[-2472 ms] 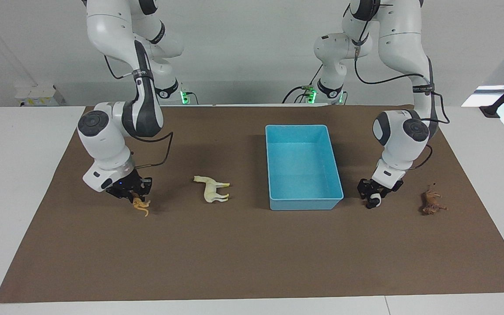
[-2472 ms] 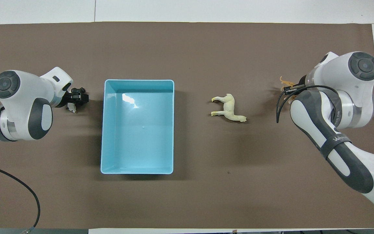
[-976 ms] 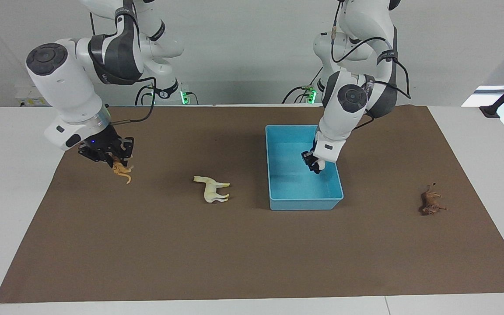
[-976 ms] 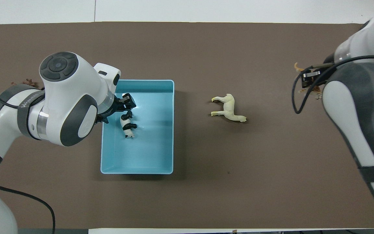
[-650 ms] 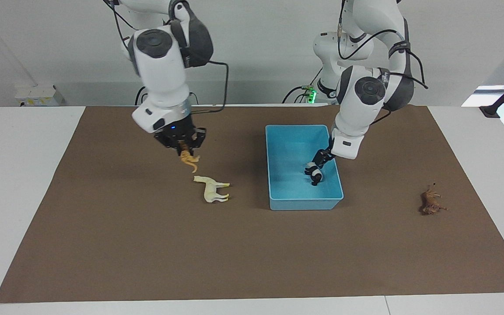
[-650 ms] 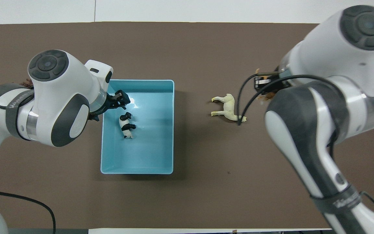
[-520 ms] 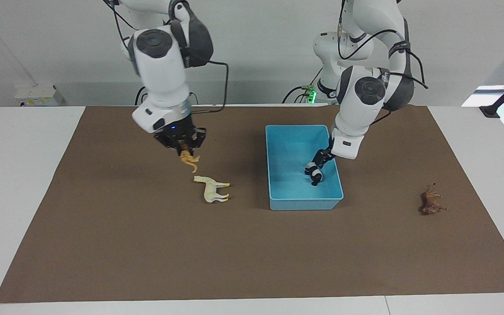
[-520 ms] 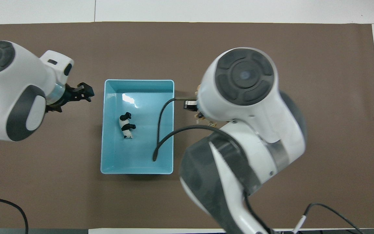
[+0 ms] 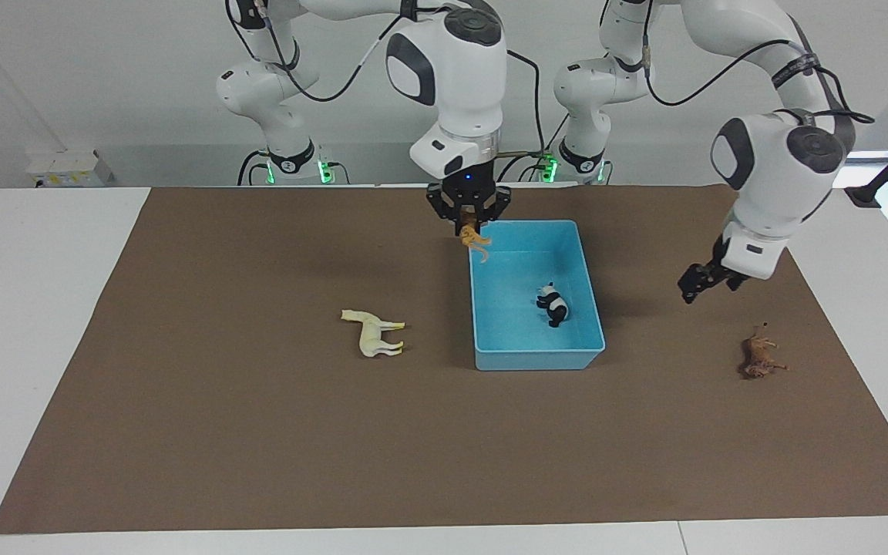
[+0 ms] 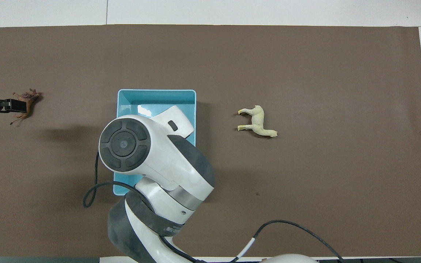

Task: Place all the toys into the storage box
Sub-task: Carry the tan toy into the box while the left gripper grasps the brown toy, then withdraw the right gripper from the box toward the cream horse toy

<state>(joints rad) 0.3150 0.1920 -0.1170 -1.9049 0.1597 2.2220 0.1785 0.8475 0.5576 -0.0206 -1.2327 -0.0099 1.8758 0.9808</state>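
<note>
The light blue storage box (image 9: 538, 358) stands on the brown mat; it also shows in the overhead view (image 10: 155, 92). The black-and-white panda (image 9: 553, 304) lies in it. My right gripper (image 9: 469, 225) is shut on the orange tiger (image 9: 476, 241) and holds it in the air over the middle of the box. In the overhead view my right arm hides that gripper, the tiger and the panda. My left gripper (image 9: 704, 282) is open and empty, up in the air near the brown lion (image 9: 760, 356); from overhead the left gripper (image 10: 12, 106) overlaps the lion (image 10: 27, 98). The cream-white horse (image 9: 372, 334) lies on its side.
The horse (image 10: 257, 122) lies on the mat toward the right arm's end, beside the box. The lion lies toward the left arm's end. The brown mat (image 9: 259, 447) covers most of the white table (image 9: 28, 308).
My right gripper carried the tiger from near the horse to above the middle of the box. My left gripper moved from the box toward the lion. The panda stays in the box.
</note>
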